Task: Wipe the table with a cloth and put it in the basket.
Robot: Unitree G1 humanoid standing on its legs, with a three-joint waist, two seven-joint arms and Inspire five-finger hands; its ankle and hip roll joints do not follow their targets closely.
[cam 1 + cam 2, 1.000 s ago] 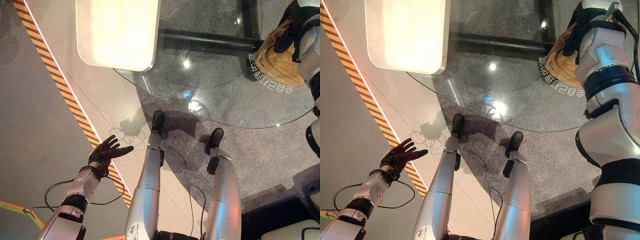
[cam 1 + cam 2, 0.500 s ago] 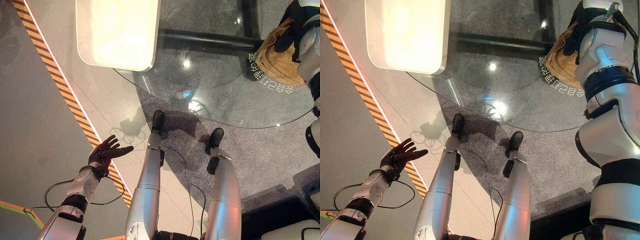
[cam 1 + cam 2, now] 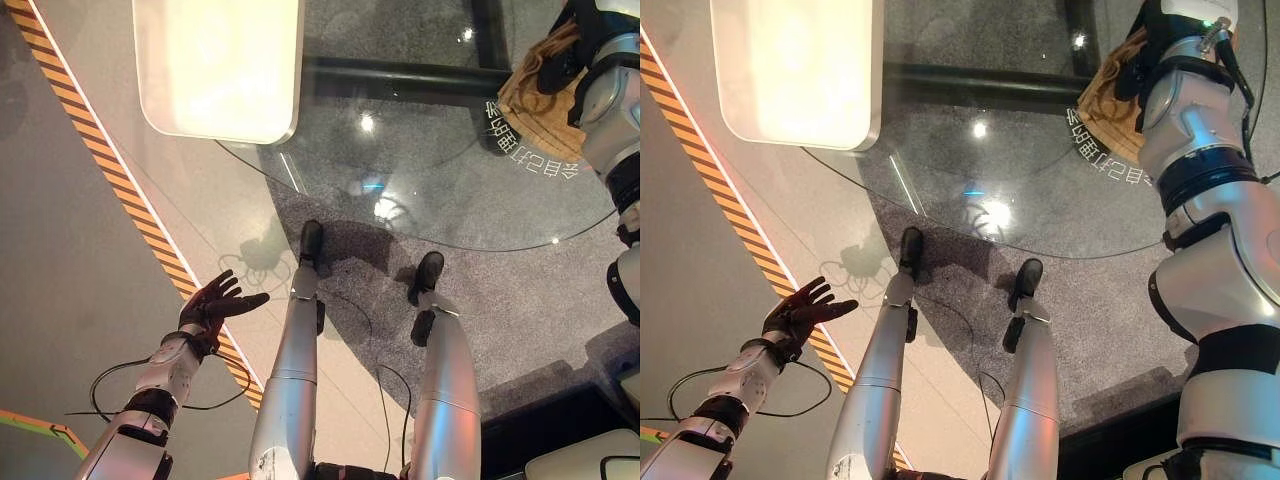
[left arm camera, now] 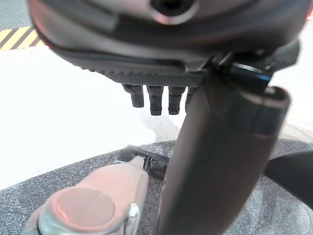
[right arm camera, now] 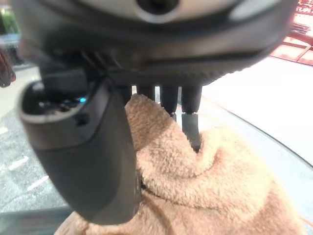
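Tan cloth (image 5: 205, 181) | right hand (image 5: 98, 147) fingers (image 5: 190, 105) open | glass table (image 3: 450, 180)

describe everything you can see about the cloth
The cloth is a tan, fluffy piece that looks like terry or fleece, bunched into soft folds rather than spread flat. It lies on the round glass table, near its far right edge, under the right hand, whose fingers and thumb are spread open over it. In the left eye view it shows as a crumpled tan heap beside white lettering on the glass.
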